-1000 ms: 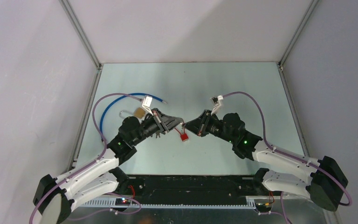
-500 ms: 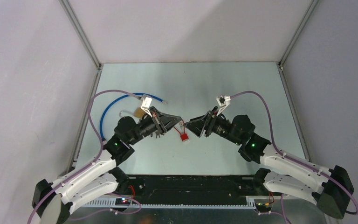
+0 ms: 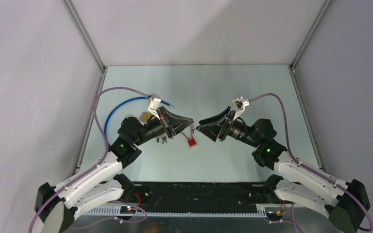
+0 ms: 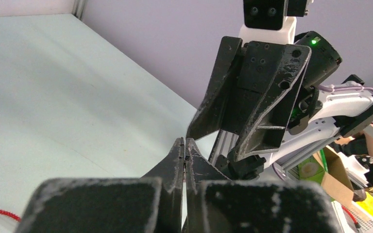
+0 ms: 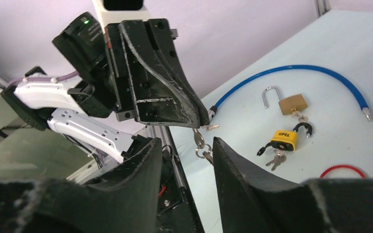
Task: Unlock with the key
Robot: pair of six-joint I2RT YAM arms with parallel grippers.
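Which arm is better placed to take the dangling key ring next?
Right: the right gripper is open, and the key ring dangles from the shut left gripper just ahead of its fingers.

I count three padlocks on my table (image 3: 252,87): a brass padlock (image 5: 292,103), a yellow padlock (image 5: 284,140) and a red padlock. Two bunches of keys: a hanging bunch (image 5: 201,144) and a lying bunch (image 5: 275,160) (single keys are too small for me to number). One blue cable (image 5: 296,67).
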